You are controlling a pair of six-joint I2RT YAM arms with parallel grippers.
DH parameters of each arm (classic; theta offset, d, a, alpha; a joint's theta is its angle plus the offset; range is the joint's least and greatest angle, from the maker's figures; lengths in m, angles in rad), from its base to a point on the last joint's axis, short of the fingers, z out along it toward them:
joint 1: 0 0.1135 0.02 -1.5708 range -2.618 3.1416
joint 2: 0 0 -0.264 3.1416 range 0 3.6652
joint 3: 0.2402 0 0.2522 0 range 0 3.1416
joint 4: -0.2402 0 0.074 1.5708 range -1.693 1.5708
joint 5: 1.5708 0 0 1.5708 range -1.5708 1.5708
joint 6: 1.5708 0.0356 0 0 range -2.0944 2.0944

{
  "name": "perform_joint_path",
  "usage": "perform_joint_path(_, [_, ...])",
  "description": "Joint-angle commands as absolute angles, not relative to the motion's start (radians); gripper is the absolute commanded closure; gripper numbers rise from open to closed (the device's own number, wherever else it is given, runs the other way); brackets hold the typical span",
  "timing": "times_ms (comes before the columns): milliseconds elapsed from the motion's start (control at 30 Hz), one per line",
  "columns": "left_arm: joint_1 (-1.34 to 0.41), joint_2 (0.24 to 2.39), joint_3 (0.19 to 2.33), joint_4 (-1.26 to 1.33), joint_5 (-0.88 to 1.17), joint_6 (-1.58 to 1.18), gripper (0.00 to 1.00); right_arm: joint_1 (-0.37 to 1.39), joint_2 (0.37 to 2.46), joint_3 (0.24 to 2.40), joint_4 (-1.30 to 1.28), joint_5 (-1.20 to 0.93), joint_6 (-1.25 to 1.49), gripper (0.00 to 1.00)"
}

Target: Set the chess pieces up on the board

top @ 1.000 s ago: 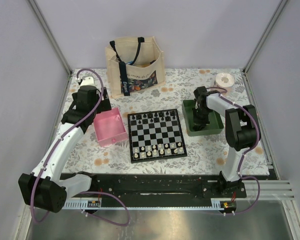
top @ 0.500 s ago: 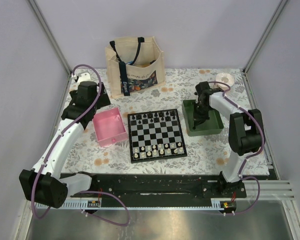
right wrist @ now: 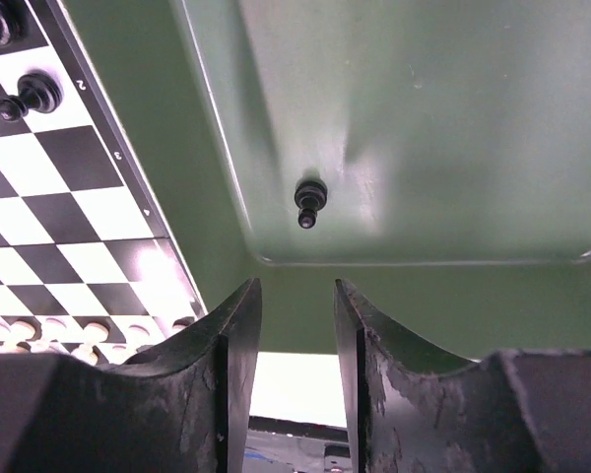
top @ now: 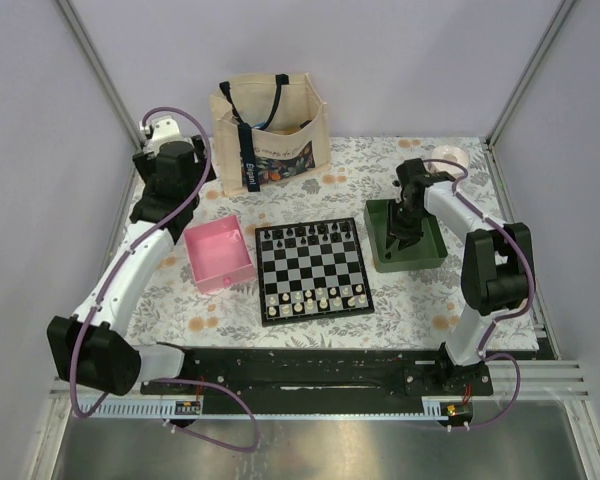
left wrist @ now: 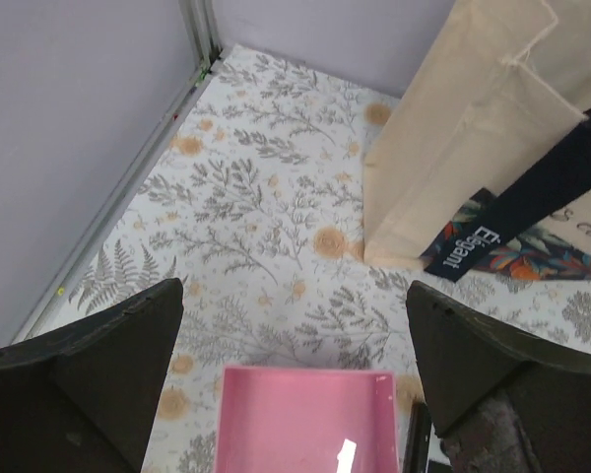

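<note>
The board [top: 315, 268] lies flat mid-table, with black chess pieces [top: 310, 235] on its far rows and white ones on the near rows. My right gripper [top: 401, 232] hangs over the green tray [top: 432, 256]. Seen from the right wrist, its jaws [right wrist: 295, 288] stand open with nothing between them. One black chess piece [right wrist: 310, 202] stands upright on the green tray's floor [right wrist: 424, 118], just beyond the fingertips. The board's edge [right wrist: 39, 197] shows at the left there. My left gripper [top: 192, 190] is raised behind the pink tray [top: 220, 258], open wide [left wrist: 295, 291] and empty.
A cream tote bag [top: 270, 135] stands at the back centre, close to the right of my left gripper [left wrist: 473, 128]. A white tape roll [top: 447, 158] lies at the back right. The enclosure's metal posts and walls border the flowered tablecloth.
My right gripper shut over the green tray, then opened again; the black piece stands loose in the tray. My left arm has drawn back from the pink tray toward the far left corner.
</note>
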State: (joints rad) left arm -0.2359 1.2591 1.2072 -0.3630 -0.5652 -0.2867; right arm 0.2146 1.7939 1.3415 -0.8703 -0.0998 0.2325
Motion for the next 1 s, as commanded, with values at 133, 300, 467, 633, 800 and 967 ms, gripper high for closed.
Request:
perform_joint_path(133, [-0.236,1.381,1.292,-0.084,-0.696,-0.097,0.01,0.209,1.873,1.46,-0.971,-0.159,0.176,0.47])
perform_joint_path(300, [-0.235,1.371,1.253,-0.015,-0.678,-0.051,0.01,0.209,1.96,1.525,-1.006,-0.163,0.183,0.49])
perform_joint_path(467, [-0.232,1.361,1.247,-0.057,-0.644,-0.06,0.01,0.209,1.985,1.484,-0.996,-0.117,0.204,0.51])
perform_joint_path(633, [-0.232,1.353,1.246,-0.089,-0.634,-0.058,0.01,0.212,2.011,1.474,-0.983,-0.126,0.215,0.54])
perform_joint_path(800, [-0.232,1.322,1.213,-0.084,-0.641,-0.069,0.01,0.209,2.022,1.497,-0.983,-0.08,0.233,0.59])
perform_joint_path(967, [-0.23,1.315,1.201,-0.091,-0.632,-0.078,0.01,0.209,2.049,1.519,-1.016,-0.11,0.232,0.6])
